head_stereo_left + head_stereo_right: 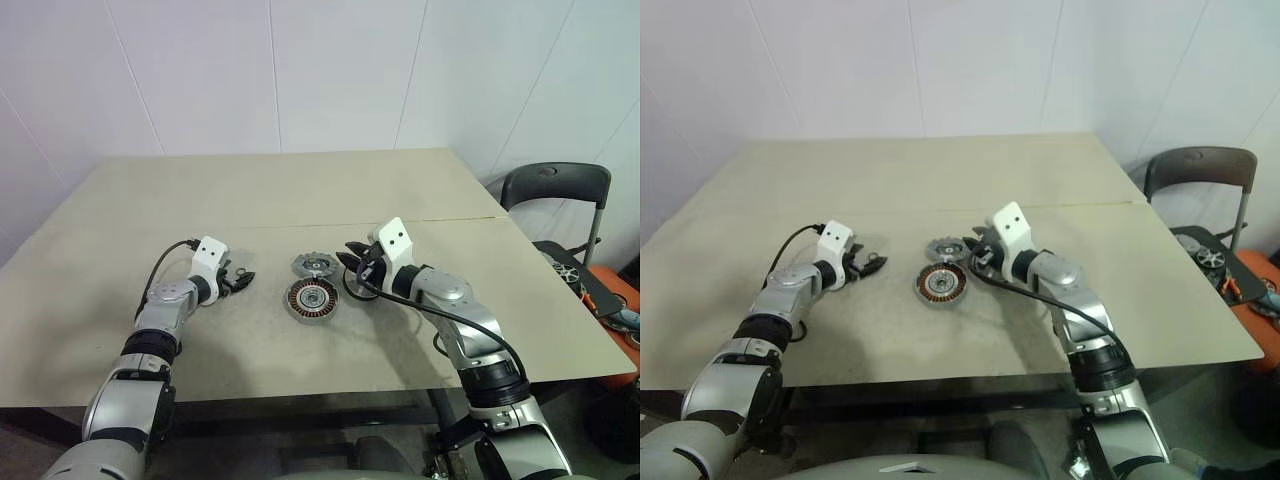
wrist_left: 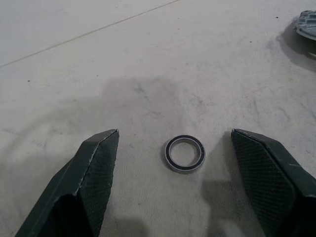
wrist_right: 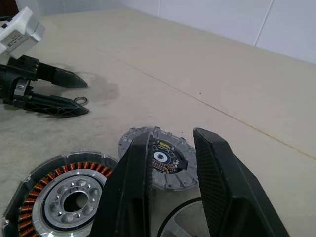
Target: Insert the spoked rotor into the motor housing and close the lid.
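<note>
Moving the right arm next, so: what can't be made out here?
1. Round part under the right gripper: covered by the gripper in head views, cut off by the wrist view's bottom edge; gripped or not, unclear.
2. Motor housing: bottom edge clips it, right wrist view.

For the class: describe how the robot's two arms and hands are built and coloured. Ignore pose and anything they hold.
Both arms are silver-grey metal segments joined by black bands. Each wrist carries a white box with two small dark dots. A black cable loops along each forearm. The left hand and right hand each have two black tapered fingers; the left hand's pads show a fine cross-hatched texture.
</note>
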